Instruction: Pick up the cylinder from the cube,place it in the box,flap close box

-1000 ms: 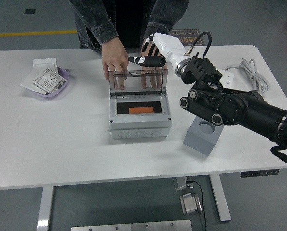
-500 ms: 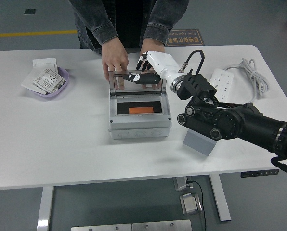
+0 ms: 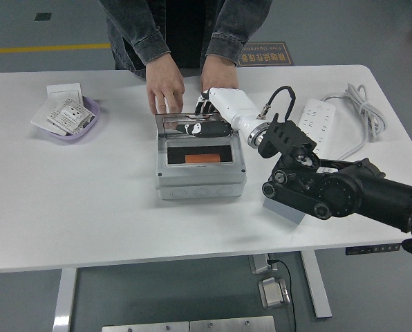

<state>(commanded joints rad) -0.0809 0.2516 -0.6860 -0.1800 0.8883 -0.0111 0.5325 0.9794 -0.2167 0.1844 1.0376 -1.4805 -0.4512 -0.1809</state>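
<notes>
A grey box (image 3: 200,182) stands mid-table with an orange cylinder (image 3: 200,158) lying inside. Its clear hinged lid (image 3: 175,127) is tilted forward, partly lowered over the opening. My right hand (image 3: 206,128), white with black fingers, reaches across the lid's upper part, one finger extended and the others bent, holding nothing. The grey cube (image 3: 282,209) sits right of the box, mostly hidden behind my right forearm. A person at the far side rests one hand (image 3: 166,90) on the table behind the box's back left corner; the other hand (image 3: 217,72) is behind my hand.
A purple dish (image 3: 88,125) with paper packets and a white pad (image 3: 64,90) sit at the far left. A white power strip (image 3: 316,123) and its coiled cable (image 3: 361,109) lie at the right.
My right hand has come down and forward onto the lid, and the lid has swung from upright to tilted over the box. The person's hands have stayed behind the box.
</notes>
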